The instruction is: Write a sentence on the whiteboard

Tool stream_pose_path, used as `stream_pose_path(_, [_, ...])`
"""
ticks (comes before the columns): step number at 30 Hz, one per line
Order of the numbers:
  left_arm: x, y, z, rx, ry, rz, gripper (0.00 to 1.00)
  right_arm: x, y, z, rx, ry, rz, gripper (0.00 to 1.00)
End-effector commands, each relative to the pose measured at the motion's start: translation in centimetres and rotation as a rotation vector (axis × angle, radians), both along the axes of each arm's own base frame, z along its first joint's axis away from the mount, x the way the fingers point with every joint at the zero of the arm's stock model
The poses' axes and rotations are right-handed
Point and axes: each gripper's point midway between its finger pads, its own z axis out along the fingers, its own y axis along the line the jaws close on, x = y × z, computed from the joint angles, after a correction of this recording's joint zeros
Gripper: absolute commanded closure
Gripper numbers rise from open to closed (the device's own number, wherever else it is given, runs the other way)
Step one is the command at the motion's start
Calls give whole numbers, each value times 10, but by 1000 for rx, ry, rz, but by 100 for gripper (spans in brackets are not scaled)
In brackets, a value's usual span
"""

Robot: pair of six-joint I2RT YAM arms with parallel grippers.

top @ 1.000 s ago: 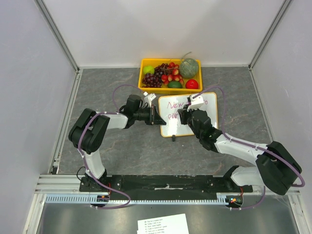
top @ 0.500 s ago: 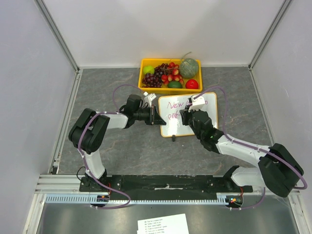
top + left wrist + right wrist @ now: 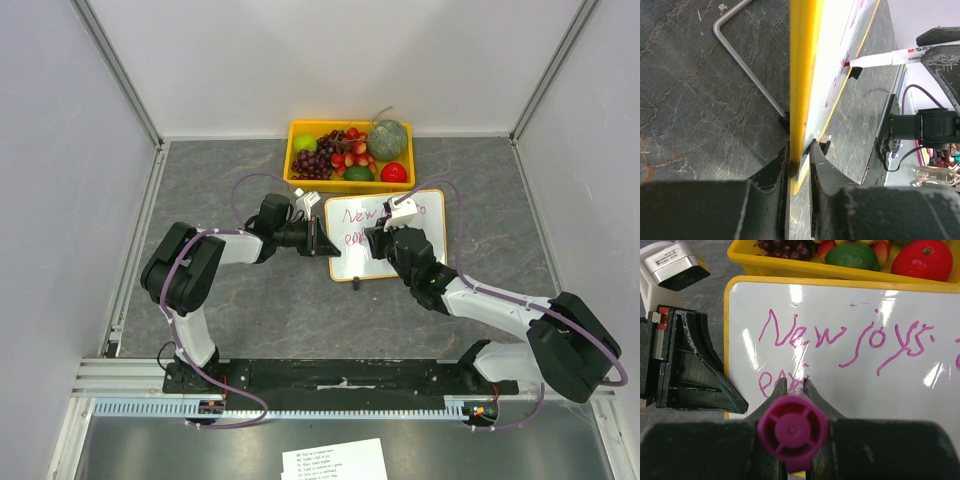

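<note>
Judging the second line of the sentence (image 3: 840,337) barely begun, right tool (image 3: 794,386), pinched on the marker (image 3: 793,430), wants light even strokes rightward, while left tool (image 3: 799,159), clamped on the whiteboard (image 3: 880,385) frame's left side, braces it against sliding, board sitting centre of the tabletop (image 3: 250,310), toward its far edge.

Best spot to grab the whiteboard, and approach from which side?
Pinch the whiteboard by its thin left frame edge, coming in from the left, one finger on the face, one behind. The rim is slim enough for the jaws, and that side keeps clear of the sentence and the marker tip. The left end effector is shut there now.
</note>
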Motion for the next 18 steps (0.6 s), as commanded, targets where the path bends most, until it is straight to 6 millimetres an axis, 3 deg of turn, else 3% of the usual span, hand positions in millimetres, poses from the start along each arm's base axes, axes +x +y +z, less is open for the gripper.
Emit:
stream_pose_path(1, [6,3,-13,63,-12,25,98,-2,5,-16,-13,39,23,100])
stream_pose_path(6, [7,3,-14,66,-10,27,98,-3,4,-7,18,29,14,100])
stream_pose_path(13, [6,4,-12,70,-22,31,97,-14,-4,37,109,-39,31,100])
stream_pose_path(15, [6,6,-9,73,-35,38,86,-15,-9,41,133,-36,36,100])
stream_pose_path(18, [5,11,-1,83,-60,61,57,-16,-23,49,180,-29,43,100])
